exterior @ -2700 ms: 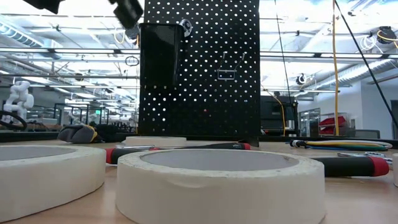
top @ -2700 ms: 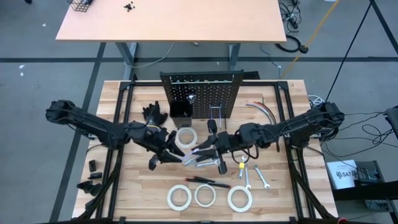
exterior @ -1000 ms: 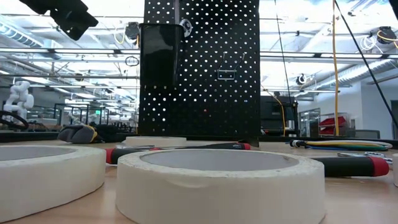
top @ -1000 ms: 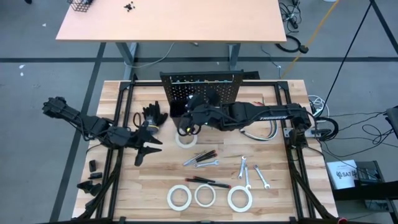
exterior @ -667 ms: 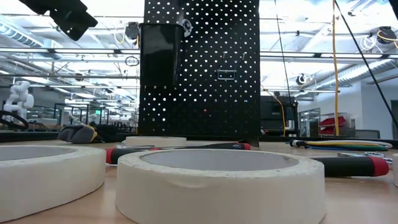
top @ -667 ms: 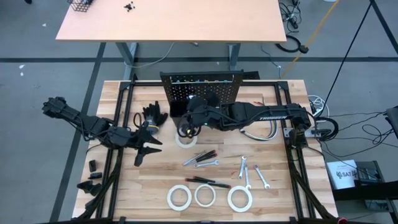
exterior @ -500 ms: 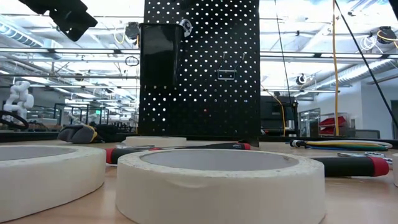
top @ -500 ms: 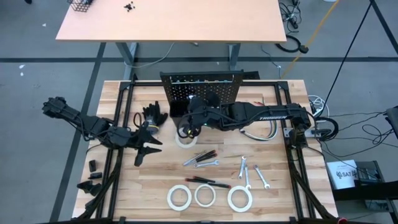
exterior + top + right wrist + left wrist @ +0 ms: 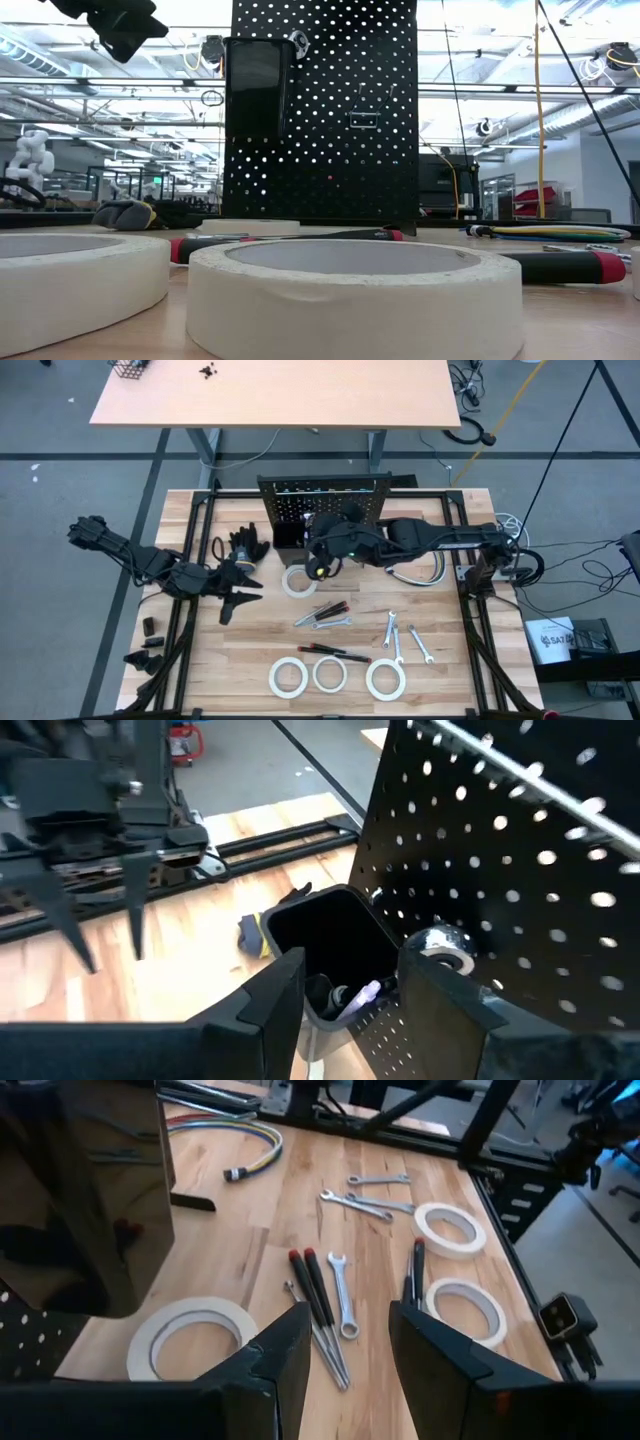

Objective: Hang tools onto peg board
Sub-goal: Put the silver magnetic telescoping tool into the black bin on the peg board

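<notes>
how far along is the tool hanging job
Early. Done: something slim sits in the bin on the peg board. In hand: nothing; the right end effector hangs open over the bin, and the left end effector waits open at the table's left. Left: four tape rolls, screwdrivers and wrenches lie on the table.

Perforated metal peg board (image 9: 325,110), wooden table (image 9: 250,650)

I see bright ceiling lights backlighting the peg board (image 9: 325,110) in my low view; the nearest tape roll (image 9: 355,290) looks soft.
</notes>
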Robot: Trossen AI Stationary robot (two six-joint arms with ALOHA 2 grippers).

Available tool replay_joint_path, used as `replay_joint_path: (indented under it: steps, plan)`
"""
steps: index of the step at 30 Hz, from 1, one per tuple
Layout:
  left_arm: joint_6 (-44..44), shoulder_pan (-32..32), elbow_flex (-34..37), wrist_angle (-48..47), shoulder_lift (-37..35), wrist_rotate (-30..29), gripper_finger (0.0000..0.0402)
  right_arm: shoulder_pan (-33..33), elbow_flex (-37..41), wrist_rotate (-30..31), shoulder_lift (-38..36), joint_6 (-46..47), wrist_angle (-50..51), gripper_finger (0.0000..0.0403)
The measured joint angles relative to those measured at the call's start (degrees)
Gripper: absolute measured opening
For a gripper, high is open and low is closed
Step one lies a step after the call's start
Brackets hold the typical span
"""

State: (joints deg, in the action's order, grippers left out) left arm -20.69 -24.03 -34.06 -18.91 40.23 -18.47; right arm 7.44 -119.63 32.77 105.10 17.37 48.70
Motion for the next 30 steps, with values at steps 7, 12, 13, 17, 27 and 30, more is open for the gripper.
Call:
replay_joint_path:
  steps: [7, 12, 13, 17, 27, 30]
  plan:
    - [-0.2, 0.0, 0.0, 3.7, 2.0, -0.9, 0.0138, 3.9, 0.0, -0.1, -1.5, 0.6, 3.9, 0.0157]
    - [-1.5, 0.0, 0.0, 4.9, 5.1, -0.9, 0.0138, 7.6, 0.0, -3.8, -1.5, -0.1, 9.9, 0.0157]
    - [-1.5, 0.0, 0.0, 5.1, 5.8, -0.9, 0.0138, 8.2, 0.0, -5.8, -1.4, -0.4, 10.6, 0.0157]
    - [-1.5, 0.0, 0.0, 7.8, 9.2, -0.8, 0.0138, 10.5, 0.1, -13.8, -1.2, -0.5, 11.6, 0.0157]
    - [-2.0, 0.0, 0.0, 20.4, 20.1, 4.5, 0.0138, 15.3, 9.2, -16.8, -3.9, -0.1, 6.9, 0.0157]
    - [-2.9, -0.1, 0.0, 24.9, 23.4, 4.8, 0.0138, 15.1, 17.5, -20.4, -7.1, 0.7, -1.9, 0.0157]
